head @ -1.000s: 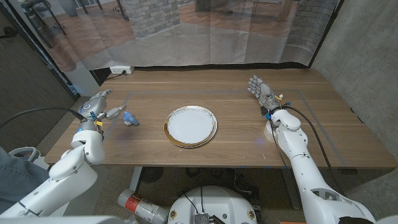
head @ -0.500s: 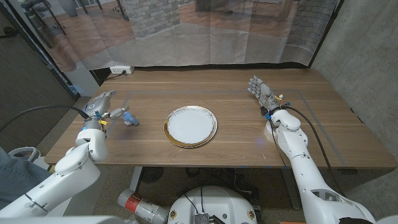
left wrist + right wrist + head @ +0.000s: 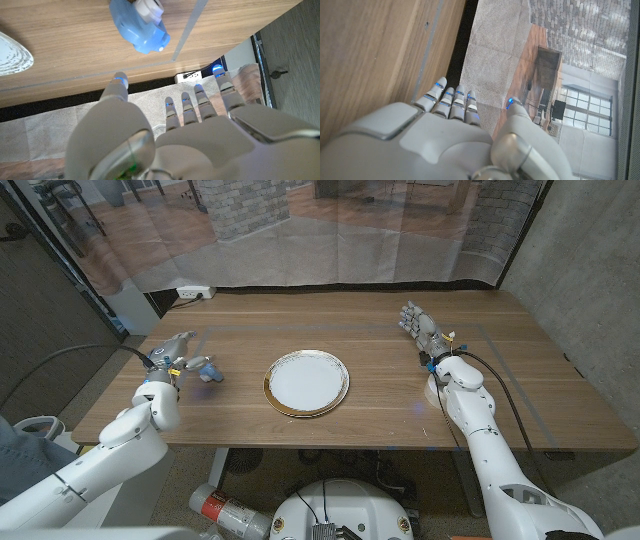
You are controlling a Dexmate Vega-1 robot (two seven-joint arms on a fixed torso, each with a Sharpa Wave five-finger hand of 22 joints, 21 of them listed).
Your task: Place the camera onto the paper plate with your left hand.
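Head view: a wooden desk (image 3: 380, 395) carries a white paper plate (image 3: 306, 382) with a gold patterned rim, lying near the middle of the surface. To its left, well apart from it, sits a small light-blue toy camera (image 3: 208, 369) on the bare wood. The left hand (image 3: 172, 354) is just beside the camera on its left side, with its fingers reaching toward the toy; from this angle I cannot tell whether any fingertip touches it. The left arm comes up from the near left corner.

On the right side of the desk, the right hand (image 3: 421, 327) stands with its fingers extended toward the far edge and apart, holding nothing. It is well away from the plate and from the camera. A black cable runs along the right forearm. A white power strip (image 3: 194, 293) lies at the far left corner of the desk, in front of a translucent curtain (image 3: 330, 240).

In the left wrist view, the left hand (image 3: 170, 135) shows its back with fingers spread and straight, and nothing sits between them. The blue camera (image 3: 140, 27) lies on the wood ahead of the fingertips, with a clear gap between it and the thumb, so the hand is open and grips nothing. A slice of the plate's rim (image 3: 12, 52) shows at the edge of that view.

In the right wrist view, the right hand (image 3: 450, 135) is likewise spread, empty, beside the desk's edge.
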